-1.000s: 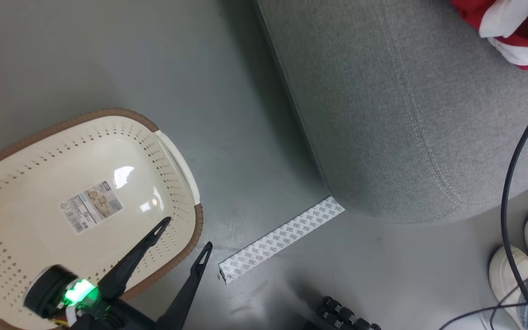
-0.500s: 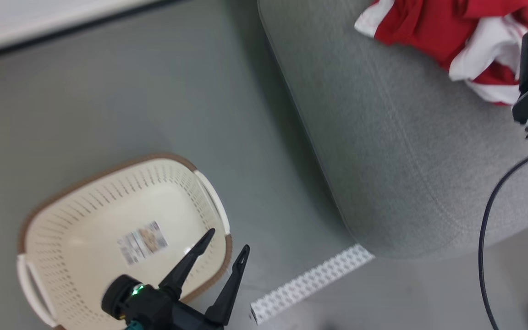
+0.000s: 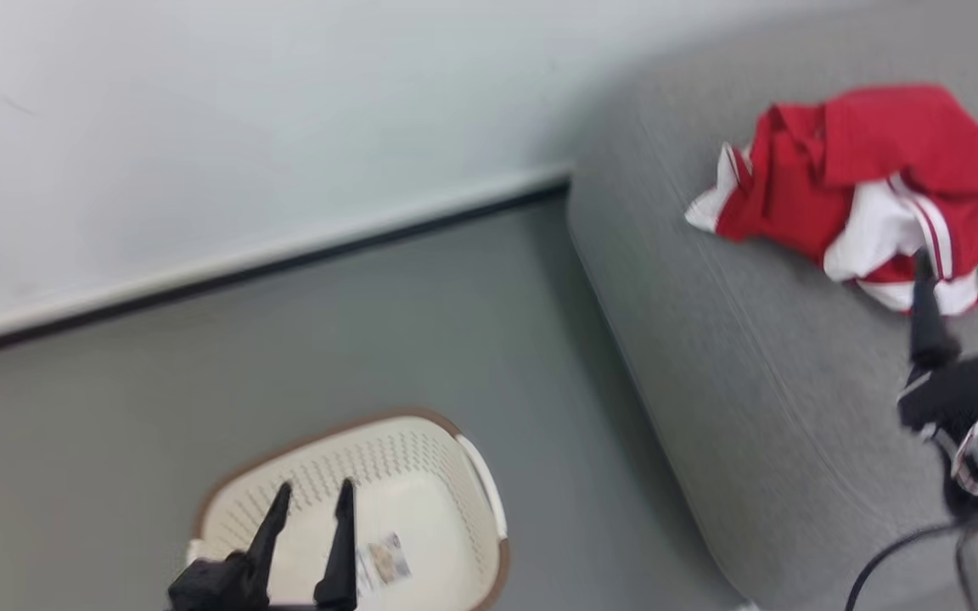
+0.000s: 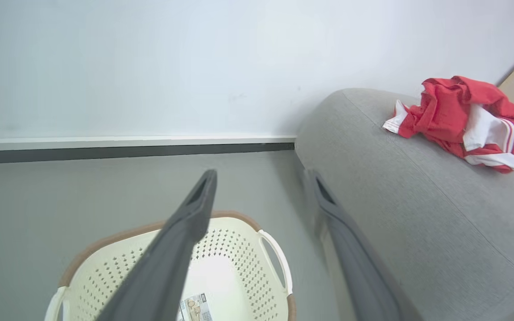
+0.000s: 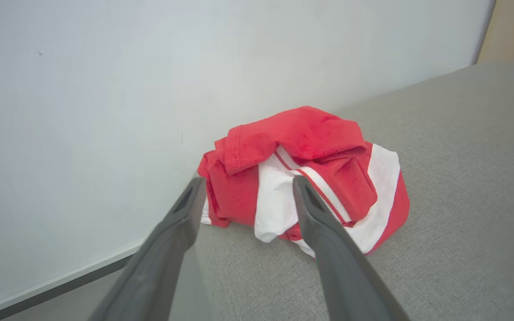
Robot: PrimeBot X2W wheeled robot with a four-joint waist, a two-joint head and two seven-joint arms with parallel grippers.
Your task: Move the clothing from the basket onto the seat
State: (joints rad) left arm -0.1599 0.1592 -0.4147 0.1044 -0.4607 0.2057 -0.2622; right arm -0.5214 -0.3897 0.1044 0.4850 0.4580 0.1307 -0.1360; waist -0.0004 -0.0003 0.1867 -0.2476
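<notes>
The clothing [image 3: 867, 182], a crumpled red heap with white stripes, lies on the grey seat [image 3: 761, 373] near the wall; it also shows as the clothing [image 4: 460, 120] and the clothing [image 5: 306, 178]. Just short of the heap hangs my right gripper [image 3: 956, 271], open, with nothing between its fingers [image 5: 181, 214]. The cream basket [image 3: 421, 475] with its brown rim stands on the floor at the lower left, only a label on its bottom. Above it my left gripper [image 3: 312, 496] stands open and holds nothing; the basket [image 4: 239, 254] lies below its fingers [image 4: 194, 209].
A white wall [image 3: 243, 127] with a dark baseboard [image 3: 285, 259] runs behind the basket and the seat. Grey floor [image 3: 328, 339] lies between them. A black cable [image 3: 888, 552] loops at the lower right by my right arm.
The head camera has tilted up, so the wall came into view and the basket dropped to the bottom edge. My right gripper now shows in front of the clothing on the seat.
</notes>
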